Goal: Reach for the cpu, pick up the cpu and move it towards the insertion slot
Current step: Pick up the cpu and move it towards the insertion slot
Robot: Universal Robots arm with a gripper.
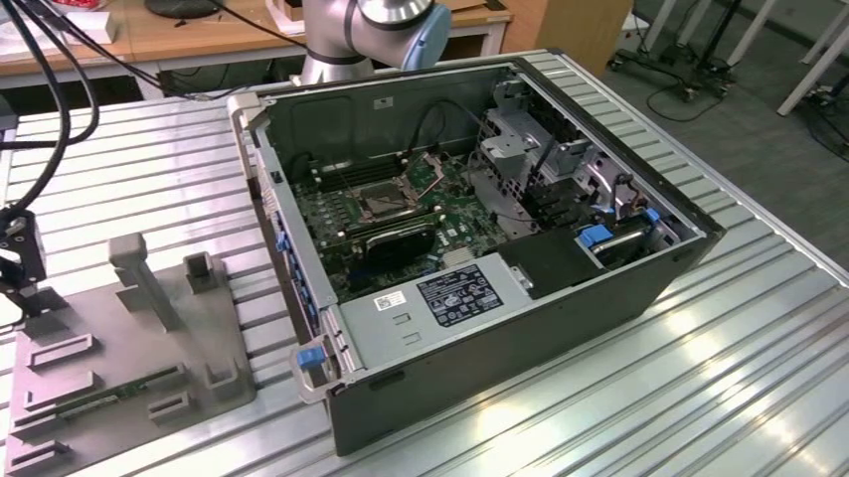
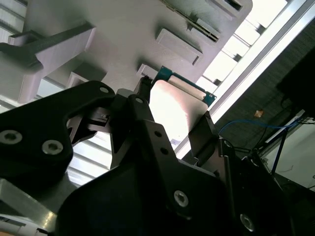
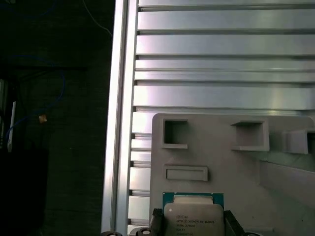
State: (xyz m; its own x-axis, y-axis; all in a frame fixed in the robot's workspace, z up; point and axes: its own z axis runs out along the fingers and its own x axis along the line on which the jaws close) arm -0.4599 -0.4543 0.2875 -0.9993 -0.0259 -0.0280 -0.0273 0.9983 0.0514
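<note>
Fingers (image 2: 202,136) gripped the cpu (image 3: 194,220) by two edges at the tray (image 1: 99,318); such thin purchase might let it slip or tilt.

Couldn't see the whole cpu (image 3: 193,221) in the first wrist view, part of it cut off by the picture's edge. Got only a bright slice in the second wrist view, sides buried behind the dark fingers (image 2: 147,132) of the hand (image 2: 173,115) clamped on it. Found that hand chopped off at the exterior view's left edge. Couldn't make out detail inside the insertion slot (image 1: 381,204), too small.
</note>
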